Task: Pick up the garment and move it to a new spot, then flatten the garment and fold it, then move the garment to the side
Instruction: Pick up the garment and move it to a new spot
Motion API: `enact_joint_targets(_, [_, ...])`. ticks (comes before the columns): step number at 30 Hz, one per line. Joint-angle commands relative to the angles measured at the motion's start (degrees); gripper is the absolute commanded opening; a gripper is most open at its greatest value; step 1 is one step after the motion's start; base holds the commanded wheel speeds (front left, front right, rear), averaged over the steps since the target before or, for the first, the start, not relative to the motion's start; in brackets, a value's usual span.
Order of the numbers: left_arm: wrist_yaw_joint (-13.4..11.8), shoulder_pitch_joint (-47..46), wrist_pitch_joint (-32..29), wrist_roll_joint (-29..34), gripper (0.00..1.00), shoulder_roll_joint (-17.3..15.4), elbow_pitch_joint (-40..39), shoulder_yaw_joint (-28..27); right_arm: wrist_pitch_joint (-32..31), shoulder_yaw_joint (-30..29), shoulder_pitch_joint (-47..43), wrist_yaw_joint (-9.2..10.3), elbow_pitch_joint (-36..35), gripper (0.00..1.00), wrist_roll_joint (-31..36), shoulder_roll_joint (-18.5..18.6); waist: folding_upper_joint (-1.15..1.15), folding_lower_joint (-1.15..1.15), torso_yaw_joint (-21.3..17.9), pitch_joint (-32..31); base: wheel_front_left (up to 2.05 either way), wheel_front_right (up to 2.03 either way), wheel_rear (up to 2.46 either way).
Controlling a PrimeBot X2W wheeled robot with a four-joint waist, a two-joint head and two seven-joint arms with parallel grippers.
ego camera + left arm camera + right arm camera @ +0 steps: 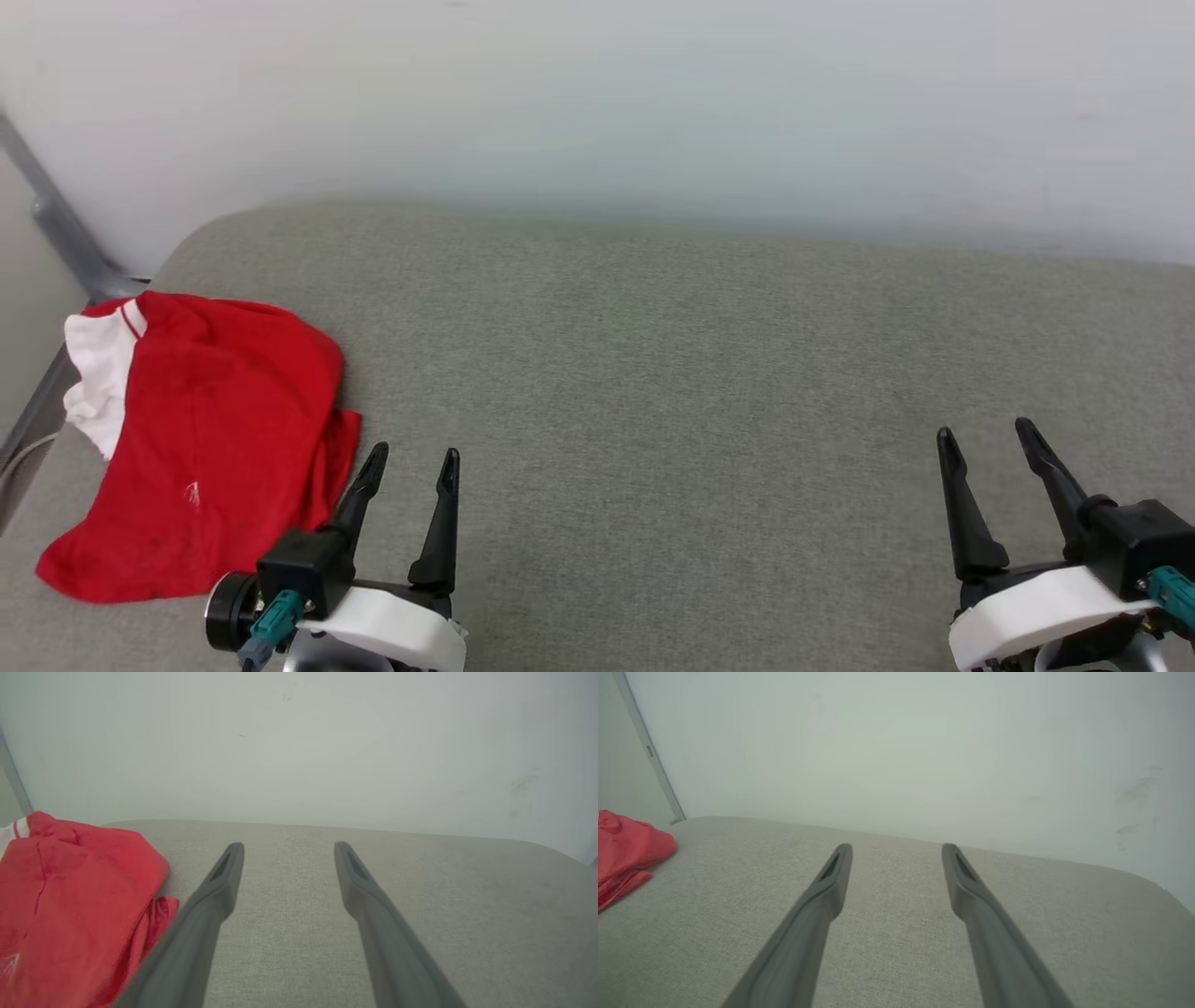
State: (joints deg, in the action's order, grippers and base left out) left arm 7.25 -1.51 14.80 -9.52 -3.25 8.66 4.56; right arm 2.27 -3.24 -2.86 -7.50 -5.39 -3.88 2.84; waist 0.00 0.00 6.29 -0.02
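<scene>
The garment [201,439], a red T-shirt with a white sleeve, lies rumpled at the left end of the grey fabric surface [672,373]. A small white logo shows near its hem. My left gripper [414,457] hovers open just right of the garment, apart from it. In the left wrist view the garment [70,905] fills the lower left beside my open left gripper [286,845]. My right gripper [985,431] stands open at the lower right, far from the garment. The right wrist view shows the garment [626,854] at the far left and the open right gripper [896,847].
A pale wall [597,103] rises behind the grey surface. A grey metal bar [56,233] slants down past the surface's left edge, close behind the garment. The surface's rounded back corner [215,229] lies just beyond the garment.
</scene>
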Motion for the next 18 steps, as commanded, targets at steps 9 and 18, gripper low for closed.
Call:
enact_joint_targets(9, [0.25,-1.24,0.42,-0.58,1.0,0.08,-0.29,-2.0,0.76,1.05,0.03,0.02,0.55,1.0,-0.08,0.06,0.0,0.0,11.21,-0.43,0.0,0.0,0.0])
enact_joint_targets(18, [0.28,-0.67,0.41,-0.12,1.0,-0.47,-0.37,-4.02,1.61,2.2,0.57,0.03,1.78,1.0,-0.39,0.06,0.0,0.0,18.1,-0.65,0.0,0.0,0.0])
